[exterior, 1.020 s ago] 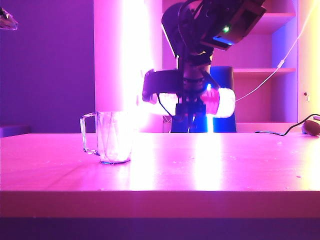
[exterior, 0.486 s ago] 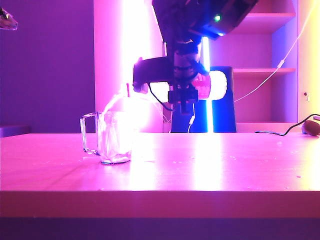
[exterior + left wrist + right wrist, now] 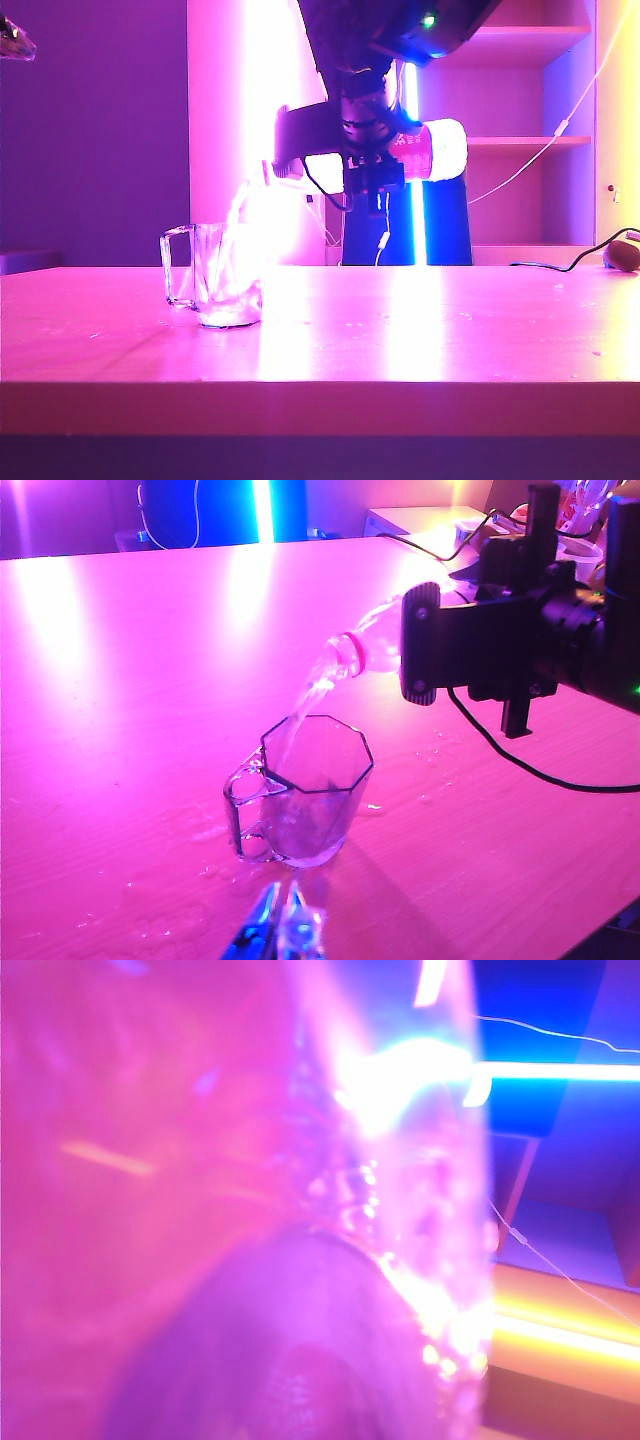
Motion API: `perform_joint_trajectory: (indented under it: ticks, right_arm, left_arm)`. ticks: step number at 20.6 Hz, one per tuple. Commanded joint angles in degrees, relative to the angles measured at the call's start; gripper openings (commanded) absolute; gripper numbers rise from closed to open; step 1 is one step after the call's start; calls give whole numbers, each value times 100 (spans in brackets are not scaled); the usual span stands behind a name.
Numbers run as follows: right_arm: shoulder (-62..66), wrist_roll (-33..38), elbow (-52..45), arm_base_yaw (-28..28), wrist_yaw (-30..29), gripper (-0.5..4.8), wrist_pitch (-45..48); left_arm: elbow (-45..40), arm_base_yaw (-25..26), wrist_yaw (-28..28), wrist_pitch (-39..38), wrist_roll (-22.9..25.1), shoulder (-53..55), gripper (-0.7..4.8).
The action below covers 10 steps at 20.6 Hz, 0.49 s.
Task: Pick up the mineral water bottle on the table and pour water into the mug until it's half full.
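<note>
Above the table, mid-scene: the right gripper (image 3: 365, 165) holds the mineral water bottle (image 3: 435, 152) roughly level, neck tipped slightly down toward the mug.
Right gripper state: jaws clamped on the bottle's body; the right wrist view is filled by the bottle's clear wall (image 3: 250, 1210), blurred.
Bottle neck: its open mouth (image 3: 345, 652) sits above and just to one side of the mug rim, apart from the glass.
Water: a thin stream (image 3: 305, 702) falls in an arc from the bottle mouth into the mug.
Mug: stands upright on the table (image 3: 420, 330), left of centre in the exterior view (image 3: 225, 278); handle on the side away from the bottle (image 3: 305, 805). Fill level cannot be judged through the glare.
Table surface: scattered droplets (image 3: 215, 832) lie around the mug base.
Left gripper: held well above the table, just short of the mug (image 3: 282, 927); fingertips nearly together, nothing between them.
</note>
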Motion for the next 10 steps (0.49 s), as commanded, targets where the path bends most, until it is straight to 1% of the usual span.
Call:
perform_joint_trajectory:
  ticks: [1, 7, 10]
  right_arm:
    - [-173, -74, 68, 74, 127, 242, 227]
    - [-245, -101, 66, 96, 260, 242, -87]
    - [-247, -101, 66, 96, 302, 242, -90]
  left_arm:
    - [31, 0, 22, 72, 20, -7, -5]
    - [31, 0, 22, 72, 20, -4, -5]
    - [31, 0, 22, 72, 20, -4, -5]
